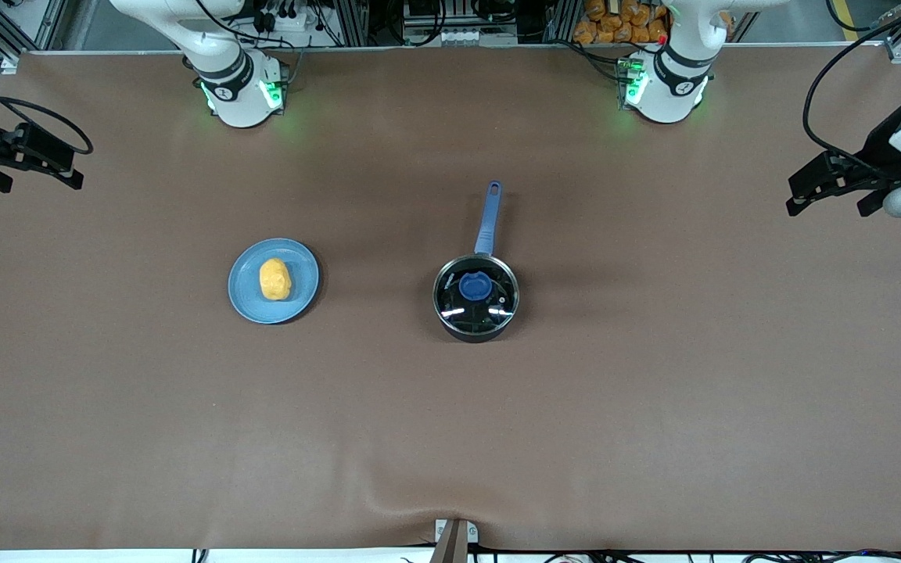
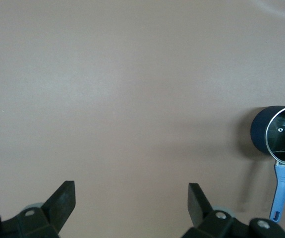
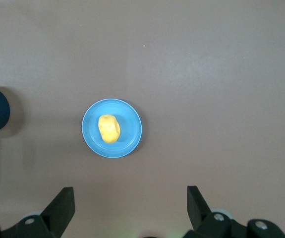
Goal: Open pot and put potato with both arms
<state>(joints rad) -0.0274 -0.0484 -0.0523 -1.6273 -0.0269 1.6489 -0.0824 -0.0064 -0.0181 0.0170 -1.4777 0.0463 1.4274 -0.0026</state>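
The black pot [image 1: 475, 313] stands near the table's middle with its glass lid [image 1: 489, 309] on. The lid's blue knob [image 1: 475, 286] is centred, and the blue handle [image 1: 488, 219] points toward the arms' bases. The potato [image 1: 274, 279] lies on a light-blue plate [image 1: 251, 293], toward the right arm's end. My left gripper [image 1: 826, 207] hangs open over the left arm's end of the table, empty. In the left wrist view, the left gripper [image 2: 131, 192] is well apart from the pot [image 2: 258, 131]. My right gripper [image 1: 40, 181] hangs open and empty over the right arm's end. The right wrist view shows the right gripper [image 3: 130, 196], potato [image 3: 108, 129] and plate [image 3: 130, 134].
A brown cloth [image 1: 450, 422] covers the whole table. The two arm bases [image 1: 243, 94] [image 1: 665, 90] stand at the edge farthest from the front camera. A small metal bracket [image 1: 454, 538] sits at the nearest edge. Cables hang by both grippers.
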